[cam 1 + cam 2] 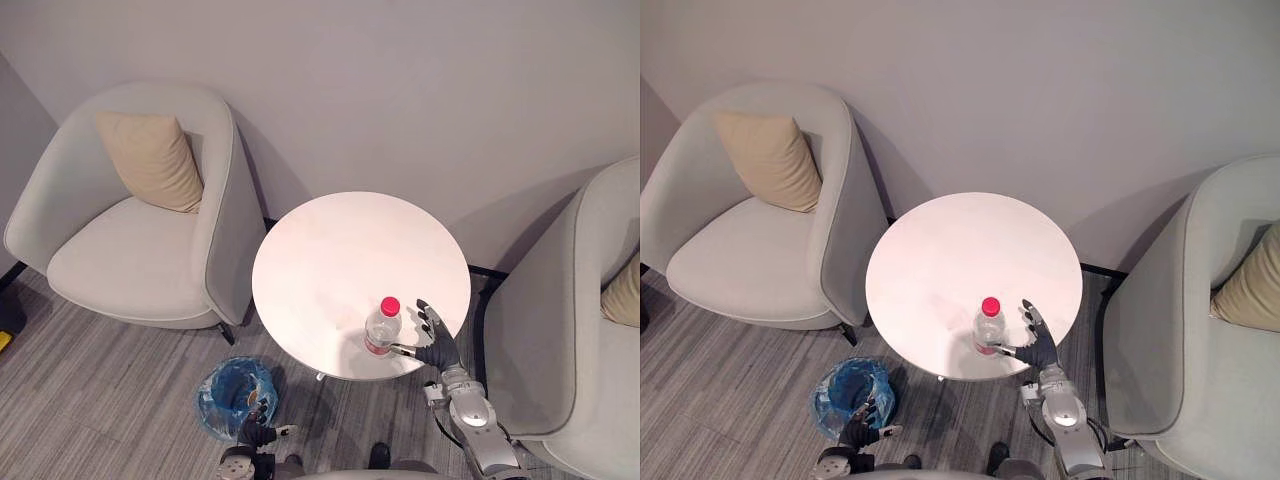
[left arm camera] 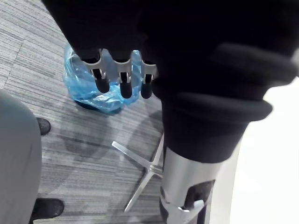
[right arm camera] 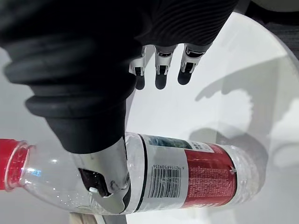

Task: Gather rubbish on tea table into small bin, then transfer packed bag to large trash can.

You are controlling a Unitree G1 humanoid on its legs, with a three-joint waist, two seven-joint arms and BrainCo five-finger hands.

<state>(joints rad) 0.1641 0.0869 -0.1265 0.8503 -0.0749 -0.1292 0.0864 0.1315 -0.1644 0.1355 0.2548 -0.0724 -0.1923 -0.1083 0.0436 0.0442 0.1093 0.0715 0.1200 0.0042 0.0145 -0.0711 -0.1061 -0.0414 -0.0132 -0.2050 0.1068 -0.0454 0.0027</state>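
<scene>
Bottle (image 1: 382,326) stands at the near edge of the surface (image 1: 330,250); my right robot hand (image 1: 437,340) is spread, thumb against it, lining up a grasp. Left robot hand (image 1: 262,431) hangs relaxed by the bin (image 1: 212,398).

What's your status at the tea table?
Right hand open beside bottle, thumb at its side. Bottle upright near table edge. Left hand open, low by blue-bagged bin on floor.

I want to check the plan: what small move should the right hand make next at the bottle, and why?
Probably close the right hand round the plastic bottle. It stands upright near the edge of the round table, the open hand is just beside it, fingers straight, and the blue-lined small bin waits on the floor by the left hand.
</scene>
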